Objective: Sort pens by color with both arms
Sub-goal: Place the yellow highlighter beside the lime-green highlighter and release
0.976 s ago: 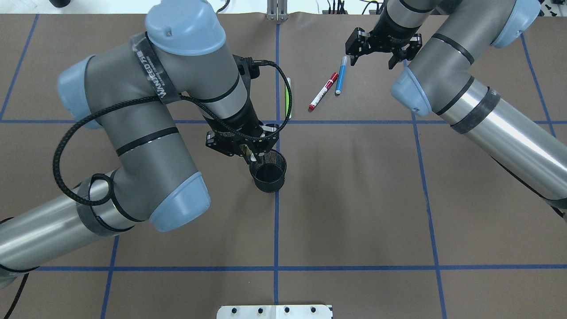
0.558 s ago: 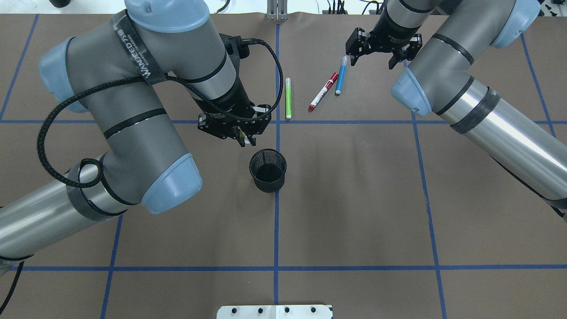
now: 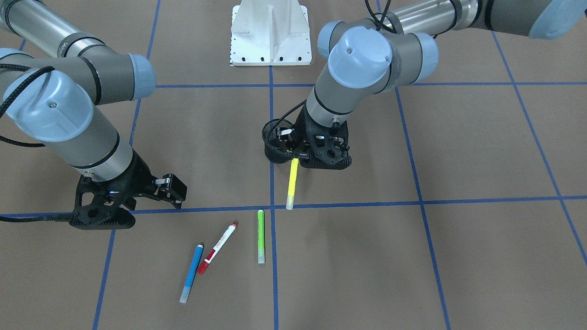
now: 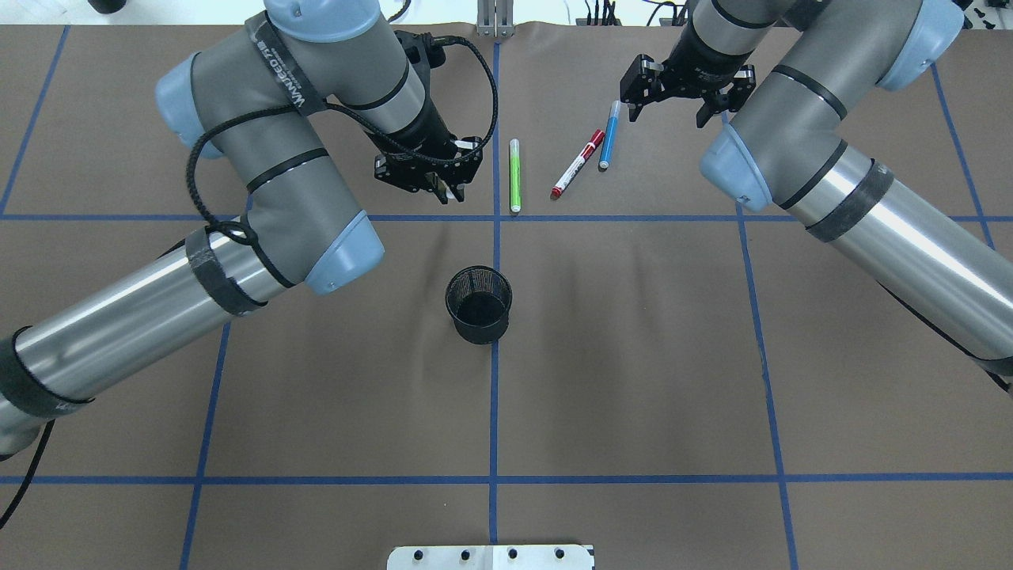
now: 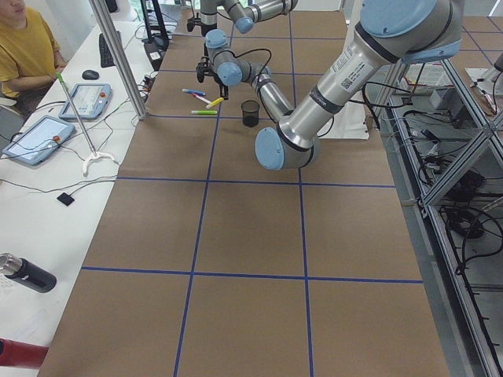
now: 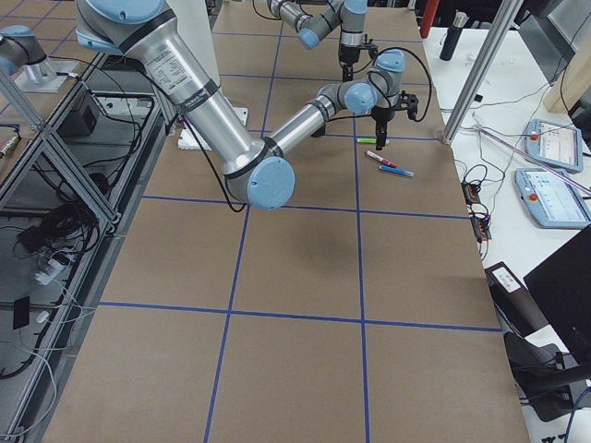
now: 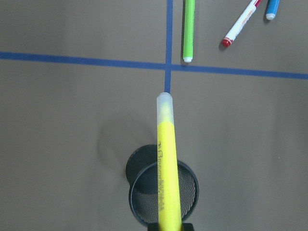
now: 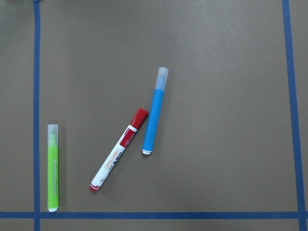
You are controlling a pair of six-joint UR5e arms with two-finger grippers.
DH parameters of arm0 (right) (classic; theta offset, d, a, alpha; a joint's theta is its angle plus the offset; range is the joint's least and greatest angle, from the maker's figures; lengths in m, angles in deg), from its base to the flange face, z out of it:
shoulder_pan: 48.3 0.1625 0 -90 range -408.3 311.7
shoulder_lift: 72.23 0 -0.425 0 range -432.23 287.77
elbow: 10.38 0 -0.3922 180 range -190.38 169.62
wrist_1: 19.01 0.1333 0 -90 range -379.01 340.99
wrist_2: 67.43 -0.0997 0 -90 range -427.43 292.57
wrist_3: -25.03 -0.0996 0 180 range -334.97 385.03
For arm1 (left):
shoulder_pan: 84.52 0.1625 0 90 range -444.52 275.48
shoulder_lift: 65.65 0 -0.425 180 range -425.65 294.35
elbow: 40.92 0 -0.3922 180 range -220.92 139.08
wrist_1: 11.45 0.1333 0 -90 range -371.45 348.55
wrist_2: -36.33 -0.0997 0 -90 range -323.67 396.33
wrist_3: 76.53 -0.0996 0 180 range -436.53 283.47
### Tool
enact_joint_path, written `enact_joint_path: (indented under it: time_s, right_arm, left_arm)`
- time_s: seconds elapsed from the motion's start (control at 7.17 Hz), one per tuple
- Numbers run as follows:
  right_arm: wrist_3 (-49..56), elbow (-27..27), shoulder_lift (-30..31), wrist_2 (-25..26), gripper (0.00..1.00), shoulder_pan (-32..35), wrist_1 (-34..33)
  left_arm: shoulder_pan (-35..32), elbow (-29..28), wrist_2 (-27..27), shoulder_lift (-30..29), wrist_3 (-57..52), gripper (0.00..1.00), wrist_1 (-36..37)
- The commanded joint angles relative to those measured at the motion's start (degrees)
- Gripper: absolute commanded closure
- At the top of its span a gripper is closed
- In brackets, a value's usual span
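My left gripper is shut on the yellow pen and holds it above the table, just left of the green pen. In the left wrist view the yellow pen sticks out from the jaws, its pale end toward the blue tape cross. The red-capped white pen and the blue pen lie side by side on the table, right of the green pen. My right gripper is open and empty, hovering just beyond the blue pen. The right wrist view shows the green pen, the red-capped pen and the blue pen.
A black mesh cup stands upright on the centre tape line, nearer the robot than the pens. Blue tape lines grid the brown table cover. The white pedestal base is at the robot's side. An operator sits beyond the table's far edge.
My left gripper has moved from over the mesh cup away from the robot, carrying the yellow pen, to beside the green pen. The right arm has barely moved.
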Motion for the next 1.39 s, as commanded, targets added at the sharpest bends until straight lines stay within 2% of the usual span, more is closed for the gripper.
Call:
enact_joint_path:
  time_s: [0.0, 0.28, 0.56, 0.7, 0.84, 0.98, 1.25]
  right_arm:
    - [0.0, 0.0, 0.1, 0.0, 0.0, -0.1, 0.1]
    - [0.0, 0.0, 0.1, 0.0, 0.0, -0.1, 0.1]
    - [0.0, 0.3, 0.9, 0.1, 0.0, -0.2, 2.1]
    - [0.0, 0.3, 1.0, 0.1, 0.0, -0.2, 2.1]
    - [0.0, 0.3, 1.0, 0.1, 0.0, -0.2, 2.1]
    - [0.0, 0.3, 1.0, 0.1, 0.0, -0.3, 2.1]
    - [0.1, 0.3, 1.0, 0.1, 0.0, -0.3, 2.2]
  left_arm:
    - [-0.3, -19.6, -5.4, -8.0, 0.1, 1.0, -13.2]
    - [-0.1, -31.7, -8.6, -11.8, -0.1, 1.0, -22.9]
    - [-0.1, -33.5, -8.9, -13.0, -0.2, 1.0, -23.6]
    - [0.0, -33.4, -8.9, -13.0, -0.2, 0.83, -23.6]
    - [0.0, -33.3, -8.9, -13.0, -0.2, 0.51, -23.7]
    - [0.1, -33.3, -8.9, -12.9, -0.3, 0.05, -24.3]
    - [0.1, -33.2, -8.9, -12.8, -0.6, 0.01, -24.3]
